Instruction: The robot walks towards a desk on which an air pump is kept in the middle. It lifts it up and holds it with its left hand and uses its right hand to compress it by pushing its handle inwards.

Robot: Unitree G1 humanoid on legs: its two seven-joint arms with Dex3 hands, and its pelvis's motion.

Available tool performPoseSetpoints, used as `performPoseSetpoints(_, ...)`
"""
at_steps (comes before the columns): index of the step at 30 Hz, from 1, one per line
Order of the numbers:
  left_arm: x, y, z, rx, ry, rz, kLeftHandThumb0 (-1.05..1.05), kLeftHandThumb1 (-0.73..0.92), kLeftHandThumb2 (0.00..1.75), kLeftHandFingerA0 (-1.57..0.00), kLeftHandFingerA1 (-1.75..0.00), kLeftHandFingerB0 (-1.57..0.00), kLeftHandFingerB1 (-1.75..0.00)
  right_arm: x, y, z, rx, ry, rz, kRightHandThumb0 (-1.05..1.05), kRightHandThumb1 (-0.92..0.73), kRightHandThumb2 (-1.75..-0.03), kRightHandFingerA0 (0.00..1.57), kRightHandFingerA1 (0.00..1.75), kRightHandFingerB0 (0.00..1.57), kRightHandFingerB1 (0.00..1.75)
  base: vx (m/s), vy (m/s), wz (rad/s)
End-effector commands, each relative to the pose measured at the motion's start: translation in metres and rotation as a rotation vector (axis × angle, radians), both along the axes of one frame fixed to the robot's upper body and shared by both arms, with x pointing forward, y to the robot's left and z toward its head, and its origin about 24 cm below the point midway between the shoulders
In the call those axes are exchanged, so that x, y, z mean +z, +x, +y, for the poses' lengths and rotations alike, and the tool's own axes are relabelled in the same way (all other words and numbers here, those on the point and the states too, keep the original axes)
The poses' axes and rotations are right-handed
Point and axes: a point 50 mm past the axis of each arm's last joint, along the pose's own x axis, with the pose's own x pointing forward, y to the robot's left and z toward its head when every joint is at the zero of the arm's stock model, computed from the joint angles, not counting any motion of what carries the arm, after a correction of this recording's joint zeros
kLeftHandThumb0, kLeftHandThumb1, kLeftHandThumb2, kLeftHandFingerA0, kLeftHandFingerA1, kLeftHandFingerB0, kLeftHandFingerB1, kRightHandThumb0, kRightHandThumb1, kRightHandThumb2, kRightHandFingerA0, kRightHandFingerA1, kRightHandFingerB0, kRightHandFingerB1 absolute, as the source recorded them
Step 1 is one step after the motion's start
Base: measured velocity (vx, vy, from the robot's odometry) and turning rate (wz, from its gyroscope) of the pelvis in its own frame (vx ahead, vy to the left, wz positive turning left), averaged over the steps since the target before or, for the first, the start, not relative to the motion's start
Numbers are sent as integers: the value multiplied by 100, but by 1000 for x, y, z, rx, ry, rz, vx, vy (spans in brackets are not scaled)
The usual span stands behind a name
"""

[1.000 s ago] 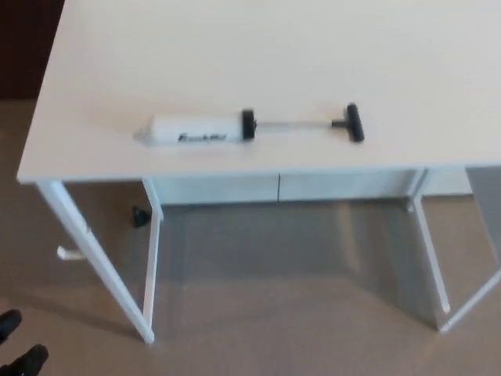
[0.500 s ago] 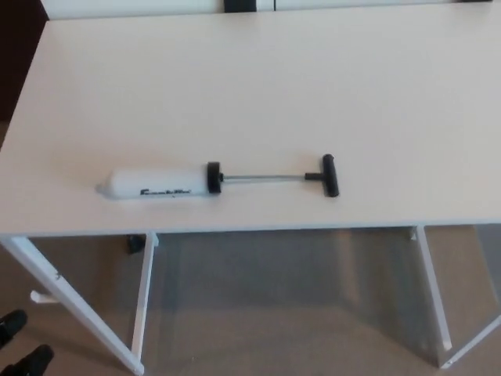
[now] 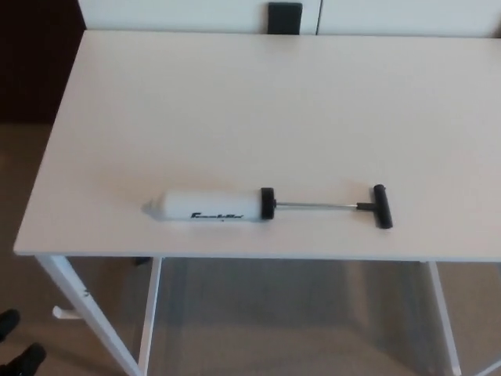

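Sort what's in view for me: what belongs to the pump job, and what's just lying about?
For the job:
- air pump, lying on its side, rod drawn out
- its black handle, at the right end
- white desk under it

Just about:
- dark block past the desk's far edge

My left hand's black fingertips show, lower left.

One air pump (image 3: 215, 205) and one desk (image 3: 258, 102) are in view.

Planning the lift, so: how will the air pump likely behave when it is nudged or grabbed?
The air pump lies on its side on the desk; its round white barrel will probably roll if nudged. The rod is drawn out, so the black handle may slide inward. It looks plastic, so likely light.
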Motion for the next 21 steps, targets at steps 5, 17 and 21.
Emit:
performPoseSetpoints(5, 0, -1, 2, 3, -2, 32, -21, 62, 65, -49, -52, -43, -43, -2, -7, -4, -41, -44, 18, -28, -64, -60, 84, 53, 46, 40, 51, -122, 0)
performPoseSetpoints(17, 3, 5, 3, -10, -3, 33, -23, 59, 65, -55, -53, -42, -43, -5, -7, -4, -63, -59, 30, -24, -67, -61, 86, 54, 49, 40, -15, 4, -1)
performPoseSetpoints(21, 3, 6, 3, -14, 2, 36, -23, 59, 65, -53, -53, -42, -43, -4, -7, -2, -66, -66, 32, -24, -67, -60, 87, 55, 51, 41, 8, 286, 12)
